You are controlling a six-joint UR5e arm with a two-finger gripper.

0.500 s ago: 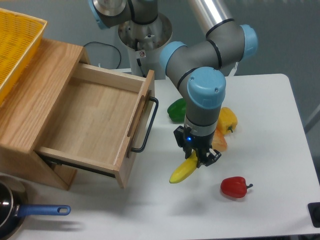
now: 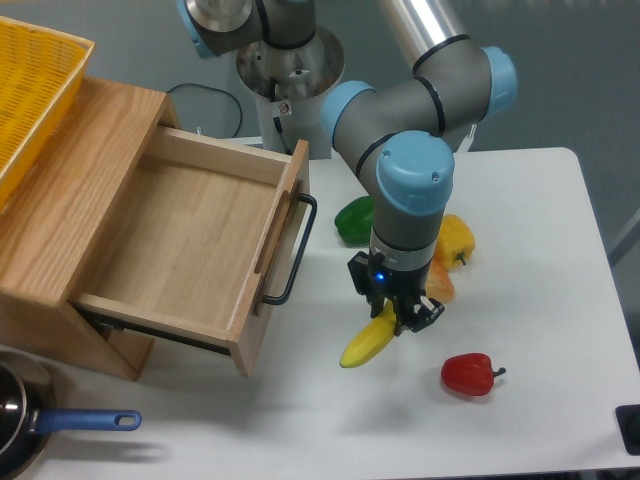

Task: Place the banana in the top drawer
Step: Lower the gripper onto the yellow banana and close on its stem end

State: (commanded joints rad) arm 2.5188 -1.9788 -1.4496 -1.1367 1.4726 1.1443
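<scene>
One banana (image 2: 366, 342) is hanging in the closed gripper (image 2: 397, 318), pinched at its upper end and slanting down to the left over the white table (image 2: 540, 220), to the right of the top drawer (image 2: 190, 245), which is standing pulled out with its black handle facing the arm. Around the arm, a green pepper (image 2: 353, 219), a yellow pepper (image 2: 456, 238), an orange pepper (image 2: 441, 285) and a red pepper (image 2: 469, 373) are lying on the table. A yellow basket (image 2: 30, 95) is sitting on the cabinet (image 2: 60, 215), and a blue-handled pan (image 2: 40, 425) is showing at the lower left. The arm (image 2: 410, 190) is pointing straight down, wrist vertical.
</scene>
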